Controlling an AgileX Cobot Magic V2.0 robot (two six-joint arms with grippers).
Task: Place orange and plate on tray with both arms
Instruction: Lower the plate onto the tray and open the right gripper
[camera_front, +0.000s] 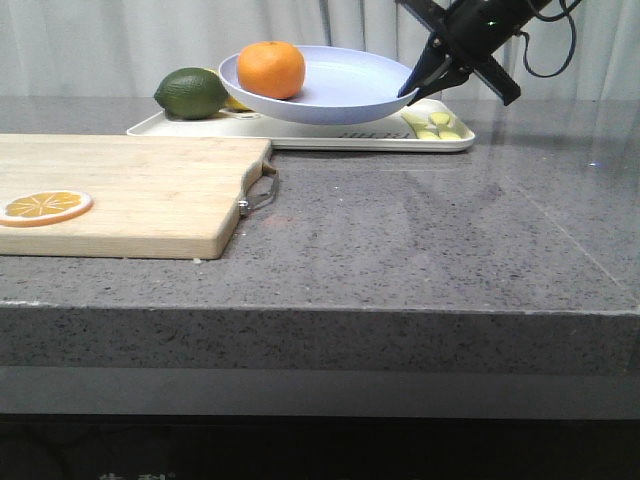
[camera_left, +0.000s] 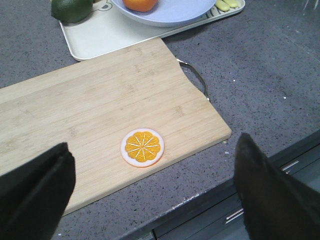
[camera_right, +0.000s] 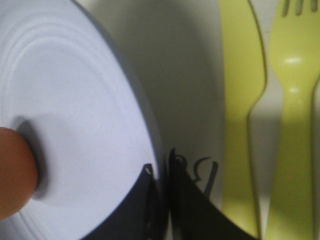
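Lavender-blue and matte, the plate (camera_front: 345, 85) is sitting over the far tray (camera_front: 300, 138), tilted slightly, with the orange (camera_front: 271, 69) resting inside it toward the left. The right gripper (camera_front: 412, 87) is pinching the plate's right rim, its jaws pressed together on the thin edge, as the right wrist view shows with one finger (camera_right: 130, 210) above the rim and one below. The plate is looking stiff and light, probably plastic, so a rim pinch is holding it well enough, but the smooth skin of the orange is making it likely to roll if the plate tips further. Keeping the plate level is mattering more than grip force. The rim is the only sensible place to hold it, since the bowl is too wide for the jaws.

The left gripper (camera_left: 150, 200) is hanging over the near board (camera_left: 100, 115) with its jaws spread wide and nothing between them. An orange slice (camera_left: 142, 147) is lying on the board below it. A dark green fruit (camera_front: 191, 92) is sitting at the tray's left end, and a yellow knife (camera_right: 240, 100) and fork (camera_right: 292, 100) are lying on the tray just right of the plate.
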